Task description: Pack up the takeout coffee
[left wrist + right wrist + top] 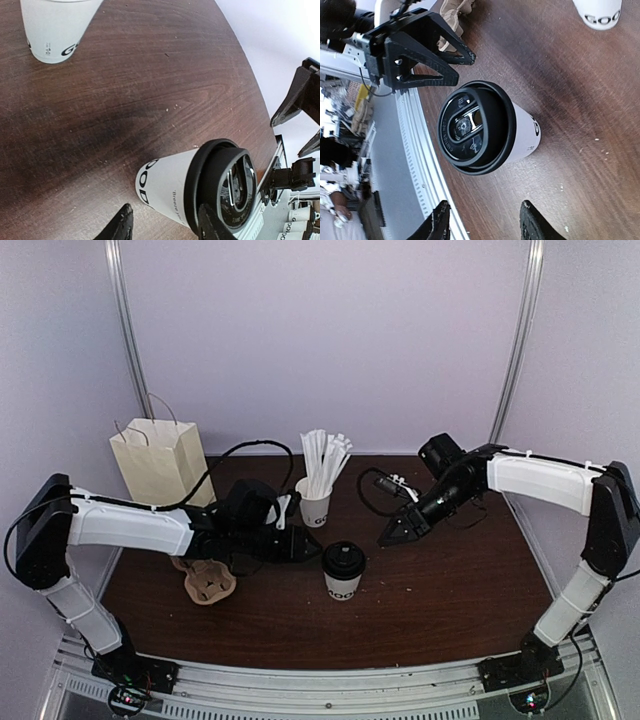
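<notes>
The takeout coffee [343,571] is a white paper cup with dark letters and a black lid, upright at the middle of the table. My left gripper [308,547] hovers just to its left, jaws open and empty. In the left wrist view the cup [170,182] sits just ahead of the fingertips [120,227], and the gripper [167,229] holds nothing. My right gripper [388,536] hangs up and to the right of the cup, open too. In the right wrist view the lidded cup [485,127] lies beyond the open gripper [486,225], apart from it.
A cream paper bag [158,460] stands at the back left. A second white cup with tall white sticks [317,502] stands behind the coffee. A brown pulp cup tray [208,582] lies under the left arm. A metal rail [330,685] runs along the near table edge.
</notes>
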{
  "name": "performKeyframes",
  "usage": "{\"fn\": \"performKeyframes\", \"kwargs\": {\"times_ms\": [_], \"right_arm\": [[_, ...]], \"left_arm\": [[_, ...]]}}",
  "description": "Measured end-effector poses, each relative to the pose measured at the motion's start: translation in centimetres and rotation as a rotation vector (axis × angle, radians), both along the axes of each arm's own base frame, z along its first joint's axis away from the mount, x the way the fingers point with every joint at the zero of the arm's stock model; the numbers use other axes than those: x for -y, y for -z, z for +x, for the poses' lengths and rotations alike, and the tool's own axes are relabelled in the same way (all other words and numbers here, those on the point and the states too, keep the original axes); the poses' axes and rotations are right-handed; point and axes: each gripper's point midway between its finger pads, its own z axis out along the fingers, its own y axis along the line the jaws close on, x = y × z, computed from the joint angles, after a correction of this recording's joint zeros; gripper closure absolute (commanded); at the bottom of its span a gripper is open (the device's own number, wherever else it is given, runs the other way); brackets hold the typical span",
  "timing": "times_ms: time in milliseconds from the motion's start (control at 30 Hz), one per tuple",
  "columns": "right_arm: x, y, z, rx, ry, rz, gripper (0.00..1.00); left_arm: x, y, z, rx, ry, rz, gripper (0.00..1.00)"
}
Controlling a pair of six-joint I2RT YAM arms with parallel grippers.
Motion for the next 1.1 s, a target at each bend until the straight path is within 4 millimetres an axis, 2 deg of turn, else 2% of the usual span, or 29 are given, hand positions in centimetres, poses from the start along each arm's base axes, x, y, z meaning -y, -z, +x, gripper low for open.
{"fn": "performKeyframes", "kwargs": {"times_ms": [167, 333, 433, 533, 667, 800, 967, 1100], "right_arm": [[1.3, -2.1, 0.2, 0.128, -0.005, -0.023, 0.48], [3.4, -7.2, 1.2, 0.332, 0.04, -0.007, 0.45], [3.7, -8.4, 1.1, 0.37, 0.045, 0.006, 0.47], [3.3, -6.9, 1.2, 0.324, 0.038, 0.004, 0.49], [2.4, -2.8, 1.4, 0.171, 0.022, -0.02, 0.5], [1.4, 0.4, 1.3, 0.038, 0.002, -0.029, 0.51], [-0.1, 3.0, 0.2, -0.102, -0.033, -0.018, 0.51], [-0.8, 4.3, -0.5, -0.189, -0.045, -0.008, 0.51]], "left_arm": [[0.2, -0.1, -0.2, 0.004, 0.023, -0.006, 0.53], [0.1, 0.0, -0.3, 0.003, 0.028, 0.003, 0.55], [0.2, 0.2, -0.4, -0.003, 0.032, 0.005, 0.55], [0.4, 0.5, -0.4, -0.01, 0.036, 0.006, 0.55], [0.6, 0.7, -0.3, -0.018, 0.038, 0.003, 0.55], [1.1, 0.8, -0.2, -0.026, 0.037, -0.012, 0.55], [1.3, 0.8, 0.0, -0.034, 0.035, -0.024, 0.55], [1.5, 0.9, -0.1, -0.041, 0.039, -0.031, 0.55]]}}
